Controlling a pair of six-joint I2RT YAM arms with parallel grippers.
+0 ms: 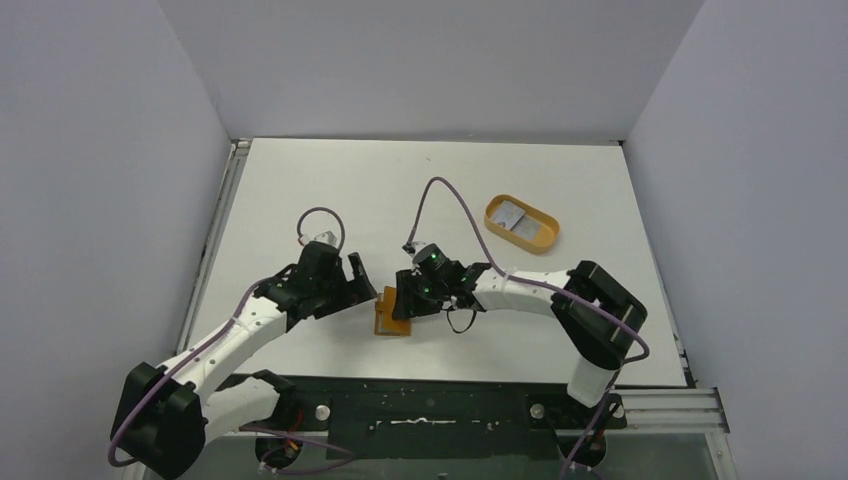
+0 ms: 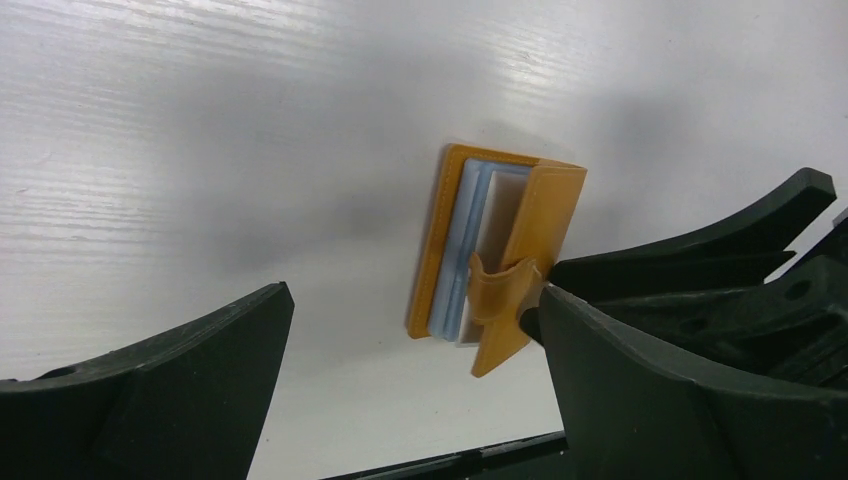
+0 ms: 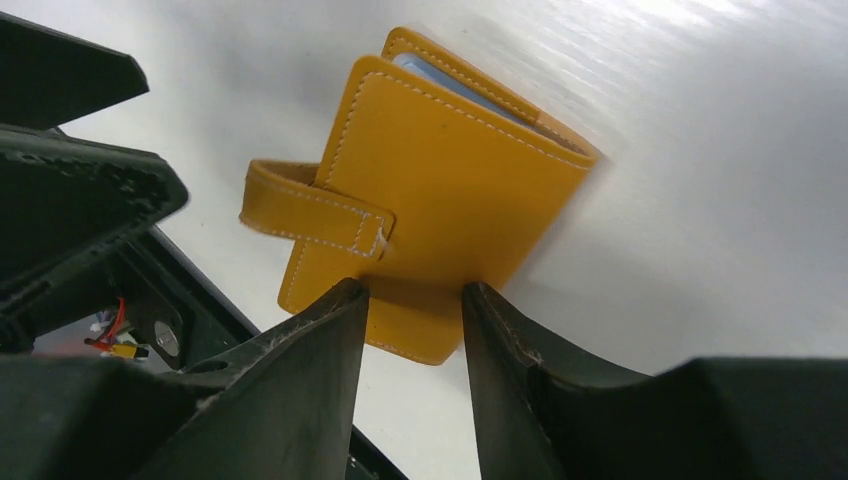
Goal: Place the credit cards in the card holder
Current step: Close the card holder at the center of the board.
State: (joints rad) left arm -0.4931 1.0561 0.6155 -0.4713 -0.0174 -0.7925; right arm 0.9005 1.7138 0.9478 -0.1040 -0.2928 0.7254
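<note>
The card holder (image 1: 391, 319) is an orange-tan wallet lying near the table's front, between my two grippers. In the left wrist view the card holder (image 2: 545, 215) is half folded, showing grey-blue slots and a pale card edge (image 2: 497, 220) inside, with its snap tab hanging loose. My left gripper (image 2: 410, 370) is wide open and empty; its right finger is next to the tab. My right gripper (image 3: 410, 295) has its jaws a narrow gap apart, with its tips on the wallet's upper flap (image 3: 450, 170) and nothing between them. A pale credit card (image 1: 510, 213) lies in the orange tray.
An orange oval tray (image 1: 545, 240) stands at the back right of the white table. The black base rail (image 1: 450, 405) runs along the near edge. Grey walls close in the left, right and back sides.
</note>
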